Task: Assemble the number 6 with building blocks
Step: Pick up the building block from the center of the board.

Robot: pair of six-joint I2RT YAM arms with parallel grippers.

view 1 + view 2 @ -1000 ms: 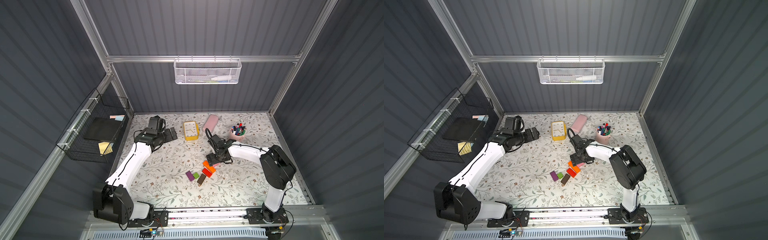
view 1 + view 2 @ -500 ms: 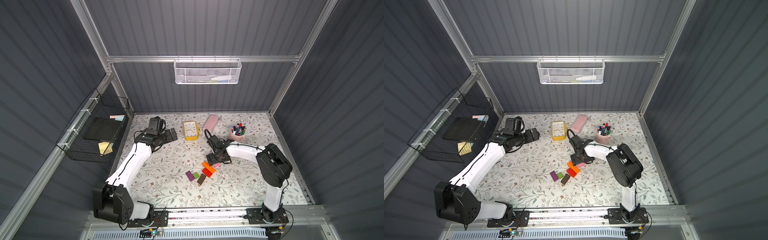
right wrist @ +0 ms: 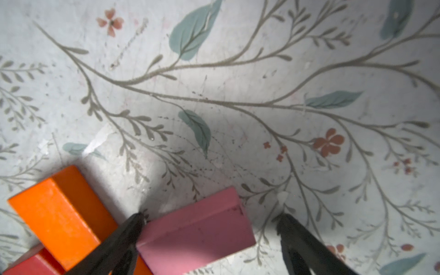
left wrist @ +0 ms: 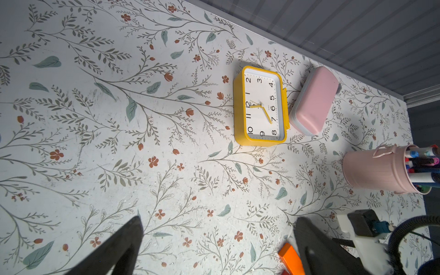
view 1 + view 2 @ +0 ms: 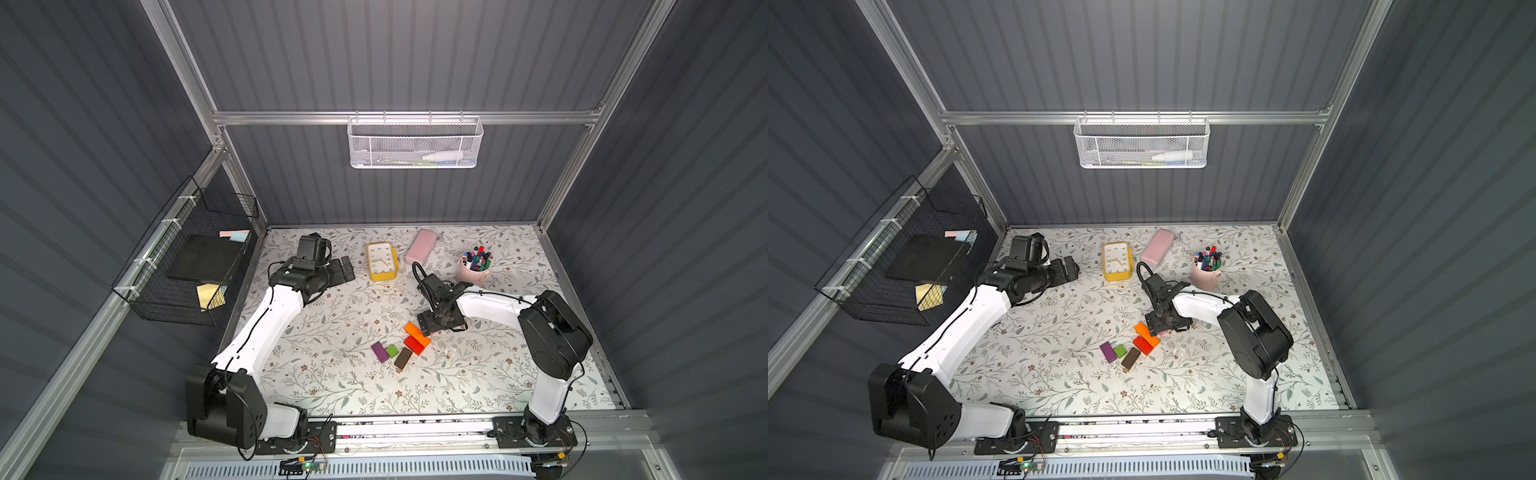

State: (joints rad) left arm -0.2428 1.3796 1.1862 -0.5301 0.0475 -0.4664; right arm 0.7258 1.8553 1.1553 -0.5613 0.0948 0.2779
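Pink, matte and square-edged, the small rectangular building block (image 3: 195, 228) looks stiff, light and slightly slippery, best pinched squarely across two opposite flat faces. It lies flat on the floral table (image 3: 238, 95), just beside the long orange block (image 5: 415, 331), at its 3 o'clock in a top view. The right gripper (image 3: 211, 216) straddles it, jaws wide, one finger touching, the other apart. At 10 o'clock, well apart, the left gripper (image 5: 341, 268) hangs wide and empty.

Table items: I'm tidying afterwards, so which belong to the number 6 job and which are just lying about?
Job: orange block, red block, pink block, purple block, brown block, green cube.
Lying about: clock, pink case, pen cup.
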